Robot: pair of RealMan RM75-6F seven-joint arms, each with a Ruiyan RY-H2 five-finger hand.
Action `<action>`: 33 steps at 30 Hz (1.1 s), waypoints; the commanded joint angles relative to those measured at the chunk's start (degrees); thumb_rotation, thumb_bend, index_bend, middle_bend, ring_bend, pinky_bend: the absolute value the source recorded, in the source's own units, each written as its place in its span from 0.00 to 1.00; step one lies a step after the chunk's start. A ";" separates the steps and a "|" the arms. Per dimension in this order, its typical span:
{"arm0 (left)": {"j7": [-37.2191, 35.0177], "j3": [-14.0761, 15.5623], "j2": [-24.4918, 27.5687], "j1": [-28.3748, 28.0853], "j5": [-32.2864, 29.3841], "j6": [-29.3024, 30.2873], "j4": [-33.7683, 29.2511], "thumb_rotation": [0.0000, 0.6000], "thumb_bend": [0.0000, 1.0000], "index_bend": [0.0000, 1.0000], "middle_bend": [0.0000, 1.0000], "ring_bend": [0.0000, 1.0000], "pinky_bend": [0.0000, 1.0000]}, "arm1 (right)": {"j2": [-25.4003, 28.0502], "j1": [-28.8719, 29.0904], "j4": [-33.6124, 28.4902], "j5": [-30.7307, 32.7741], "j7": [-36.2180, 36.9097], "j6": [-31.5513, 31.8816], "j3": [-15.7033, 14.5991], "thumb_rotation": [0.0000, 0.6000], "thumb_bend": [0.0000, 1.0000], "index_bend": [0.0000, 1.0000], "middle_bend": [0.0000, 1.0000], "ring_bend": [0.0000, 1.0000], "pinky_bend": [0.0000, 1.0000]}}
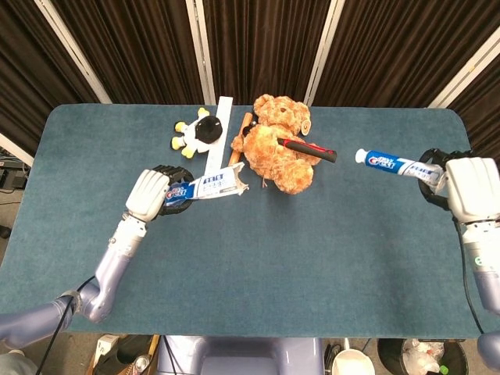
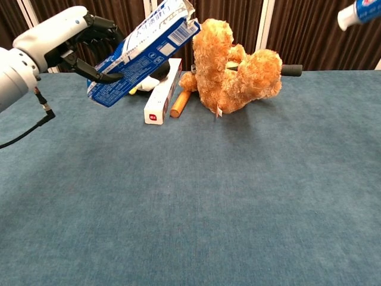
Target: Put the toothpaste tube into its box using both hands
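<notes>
Your right hand (image 1: 469, 186) grips the toothpaste tube (image 1: 391, 163) by its tail end, and the tube is in the air with its white cap end pointing away from the hand, toward the teddy bear (image 1: 280, 148). In the chest view only the cap end (image 2: 359, 13) shows at the top right corner; the hand itself is cut off there.

Your left hand (image 1: 156, 194) holds the blue and white box (image 1: 212, 184) at its near end, lifted off the surface (image 1: 258, 258). The far end of the box, beyond the fingers (image 2: 98, 67), is open with its flaps spread; the inside of the box I cannot see. The two hands are well apart, with the bear between them.

Beyond the left hand lie a white long box (image 2: 163, 90), an orange stick (image 2: 180, 103) and a small black and yellow plush toy (image 1: 197, 133), partly hidden behind the held box in the chest view. A red and black tool (image 1: 306, 147) rests on the bear.
</notes>
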 commanded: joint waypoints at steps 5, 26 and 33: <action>-0.61 -0.98 -1.31 -1.65 0.69 0.03 2.20 1.00 0.39 0.45 0.52 0.47 0.45 | 7.28 1.01 -2.28 -1.06 8.51 -2.51 3.73 1.00 0.44 0.81 0.61 0.56 0.47; -0.28 -5.01 -6.24 -8.98 0.40 -2.55 7.84 1.00 0.39 0.44 0.51 0.47 0.45 | 18.75 2.75 -8.04 -9.00 27.00 -9.92 4.67 1.00 0.44 0.81 0.61 0.56 0.47; -1.44 -6.25 -9.03 -11.80 0.90 -1.94 10.63 1.00 0.39 0.44 0.51 0.47 0.45 | 19.28 3.13 -7.98 -10.12 28.66 -9.80 4.30 1.00 0.44 0.81 0.61 0.56 0.47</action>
